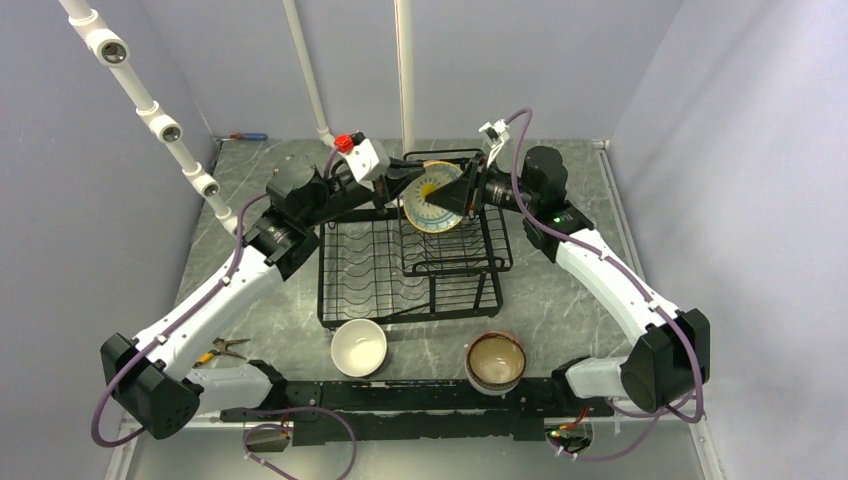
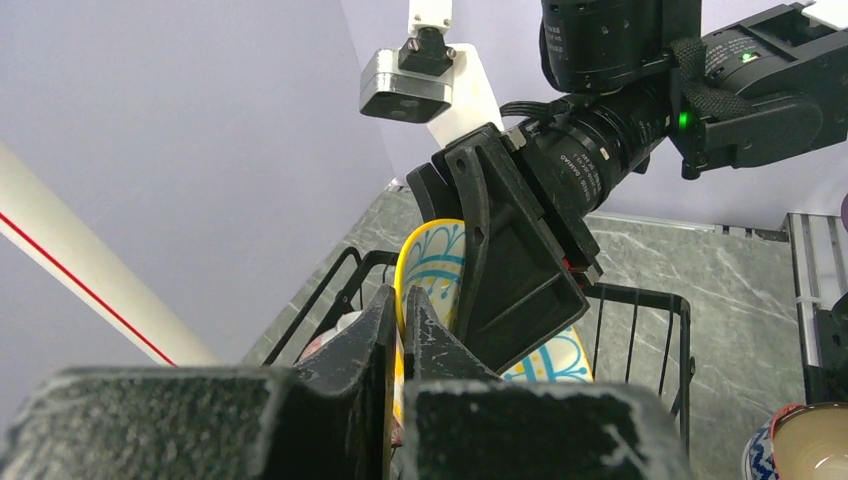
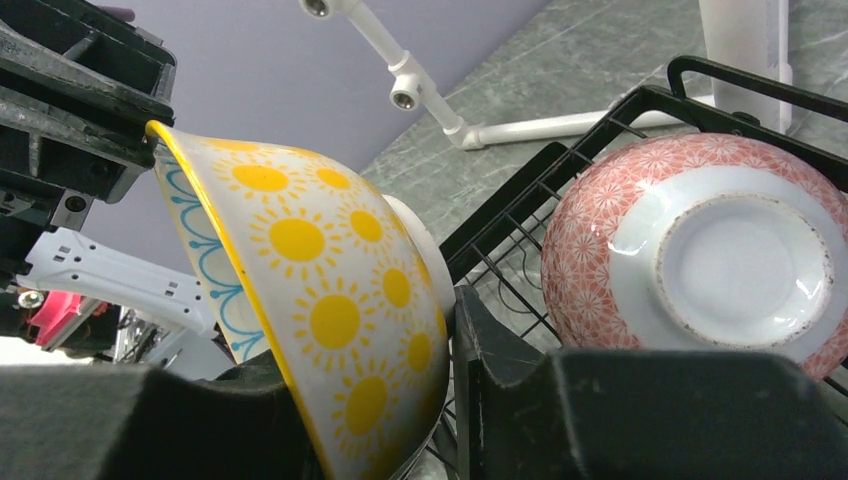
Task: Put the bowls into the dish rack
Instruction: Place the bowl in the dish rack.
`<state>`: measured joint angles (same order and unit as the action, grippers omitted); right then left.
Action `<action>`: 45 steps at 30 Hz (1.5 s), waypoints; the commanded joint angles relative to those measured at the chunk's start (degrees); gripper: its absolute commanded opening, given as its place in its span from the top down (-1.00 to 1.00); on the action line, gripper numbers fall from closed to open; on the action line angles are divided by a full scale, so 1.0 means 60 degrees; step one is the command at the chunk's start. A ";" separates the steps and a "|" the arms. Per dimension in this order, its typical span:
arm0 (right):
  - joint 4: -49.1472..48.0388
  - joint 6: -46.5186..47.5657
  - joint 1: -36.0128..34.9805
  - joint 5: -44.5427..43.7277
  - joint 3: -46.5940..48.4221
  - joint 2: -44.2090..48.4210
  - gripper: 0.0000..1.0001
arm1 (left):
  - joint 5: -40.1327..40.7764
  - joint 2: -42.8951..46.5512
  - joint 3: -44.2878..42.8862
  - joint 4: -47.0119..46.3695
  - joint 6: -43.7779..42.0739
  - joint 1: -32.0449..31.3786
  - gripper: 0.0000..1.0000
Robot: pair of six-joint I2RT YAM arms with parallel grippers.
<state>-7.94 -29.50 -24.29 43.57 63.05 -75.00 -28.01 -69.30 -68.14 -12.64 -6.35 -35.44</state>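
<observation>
Dish rack point(image 1: 345, 290) mid-table. Yellow-dotted bowl point(image 1: 432, 200) stands on edge over the rack's twelve o'clock end. Left gripper point(image 2: 400, 305) pinches the rim from nine o'clock. Right gripper point(image 3: 370, 350) straddles the wall; biting, I cannot tell. Secure that hold before releasing.

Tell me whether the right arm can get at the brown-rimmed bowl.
Likely not yet: the right gripper straddles the yellow sun bowl over the dish rack. The brown-rimmed bowl lies uncovered near its base.

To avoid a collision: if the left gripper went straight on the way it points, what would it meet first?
Probably the right gripper, close behind the yellow sun bowl that the left fingers pinch.
</observation>
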 commanded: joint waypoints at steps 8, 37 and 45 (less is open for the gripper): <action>0.0884 0.0795 0.0034 -0.0458 0.0815 0.0791 1.00 | 0.0983 0.0089 -0.0458 0.1962 -0.0197 0.0238 -0.70; 0.0629 0.0519 0.0038 -0.0778 0.0452 0.1000 -0.75 | 0.2567 0.0026 0.0272 0.1373 0.3487 0.0253 0.95; 0.0461 -0.0163 0.0049 -0.0520 0.0328 0.0915 -0.96 | 0.2061 0.0544 0.0940 -0.0156 0.3459 0.0253 0.95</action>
<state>-0.99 -27.46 -24.10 37.78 64.60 -70.52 -13.69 -69.58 -63.44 -2.33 13.23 -34.04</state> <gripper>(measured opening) 0.974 0.064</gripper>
